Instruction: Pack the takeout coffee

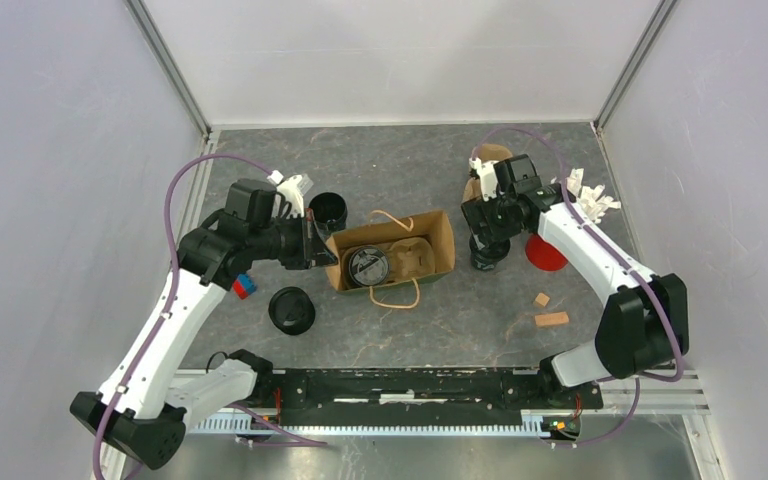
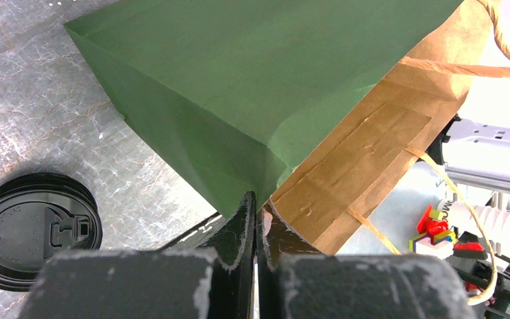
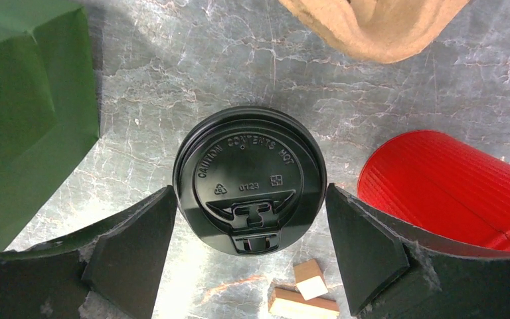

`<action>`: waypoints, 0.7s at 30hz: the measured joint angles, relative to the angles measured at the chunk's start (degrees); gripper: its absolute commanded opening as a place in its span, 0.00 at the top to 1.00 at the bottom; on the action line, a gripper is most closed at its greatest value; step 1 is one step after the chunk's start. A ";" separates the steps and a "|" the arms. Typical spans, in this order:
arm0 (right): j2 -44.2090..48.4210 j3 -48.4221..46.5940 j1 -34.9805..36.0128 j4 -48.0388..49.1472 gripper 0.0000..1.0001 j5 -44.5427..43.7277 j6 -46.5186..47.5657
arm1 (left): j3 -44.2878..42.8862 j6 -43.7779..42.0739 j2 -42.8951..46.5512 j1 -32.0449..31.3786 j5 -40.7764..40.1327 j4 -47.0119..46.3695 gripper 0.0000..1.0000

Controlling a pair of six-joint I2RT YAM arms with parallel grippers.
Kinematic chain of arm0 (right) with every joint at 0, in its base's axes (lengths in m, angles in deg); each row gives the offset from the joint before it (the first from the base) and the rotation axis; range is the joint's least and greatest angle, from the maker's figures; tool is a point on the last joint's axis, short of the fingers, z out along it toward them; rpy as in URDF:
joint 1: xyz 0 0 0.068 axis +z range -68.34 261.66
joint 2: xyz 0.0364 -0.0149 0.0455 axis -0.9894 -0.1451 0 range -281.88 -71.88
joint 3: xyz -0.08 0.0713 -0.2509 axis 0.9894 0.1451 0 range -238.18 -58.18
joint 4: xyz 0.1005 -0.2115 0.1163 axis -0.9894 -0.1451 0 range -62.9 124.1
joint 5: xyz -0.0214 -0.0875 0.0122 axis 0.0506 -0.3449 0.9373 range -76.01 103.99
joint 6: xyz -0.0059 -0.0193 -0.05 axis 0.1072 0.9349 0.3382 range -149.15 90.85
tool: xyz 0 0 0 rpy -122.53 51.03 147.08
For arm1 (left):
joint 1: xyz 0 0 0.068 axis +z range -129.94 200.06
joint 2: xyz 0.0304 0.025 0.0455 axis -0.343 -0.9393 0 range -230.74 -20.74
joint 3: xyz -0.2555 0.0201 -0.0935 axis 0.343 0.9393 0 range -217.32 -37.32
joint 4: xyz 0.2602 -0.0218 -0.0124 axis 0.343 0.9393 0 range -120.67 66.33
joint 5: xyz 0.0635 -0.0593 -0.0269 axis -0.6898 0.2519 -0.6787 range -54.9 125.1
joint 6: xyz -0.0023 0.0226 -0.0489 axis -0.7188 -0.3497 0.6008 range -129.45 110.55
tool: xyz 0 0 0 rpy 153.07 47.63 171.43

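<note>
The green paper bag (image 1: pixel 443 240) stands open mid-table, brown inside, with one lidded black takeout coffee (image 1: pixel 367 265) and a pulp carrier (image 1: pixel 416 256) in it. My left gripper (image 1: pixel 316 246) is shut on the bag's left rim (image 2: pixel 275 193), one finger outside and one inside. A second lidded coffee (image 1: pixel 291 310) (image 2: pixel 33 229) stands left of the bag. A third (image 1: pixel 488 256) (image 3: pixel 249 176) stands right of it. My right gripper (image 3: pixel 249 193) is open, and its fingers (image 3: pixel 133 246) flank that lid with narrow gaps on both sides.
A red cup (image 1: pixel 545 252) (image 3: pixel 438 193) stands just right of the right gripper. Another pulp carrier (image 1: pixel 486 158) (image 3: pixel 372 26) lies behind it. Two wooden blocks (image 1: pixel 550 318) (image 3: pixel 302 292) lie nearer. An open black cup (image 1: pixel 327 210) and a red-blue block (image 1: pixel 244 287) sit left.
</note>
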 measured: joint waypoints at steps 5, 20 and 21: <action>-0.42 1.11 0.00 0.07 0.12 0.00 0.22 | -0.02 0.00 -0.39 0.00 0.39 -0.28 0.97; -0.79 1.84 0.02 1.25 0.21 0.00 1.03 | -0.11 -0.26 -0.79 0.00 0.44 -0.44 0.96; -0.79 1.84 0.02 1.25 0.21 0.00 1.03 | -0.11 -0.63 -0.79 0.00 0.44 -0.46 0.96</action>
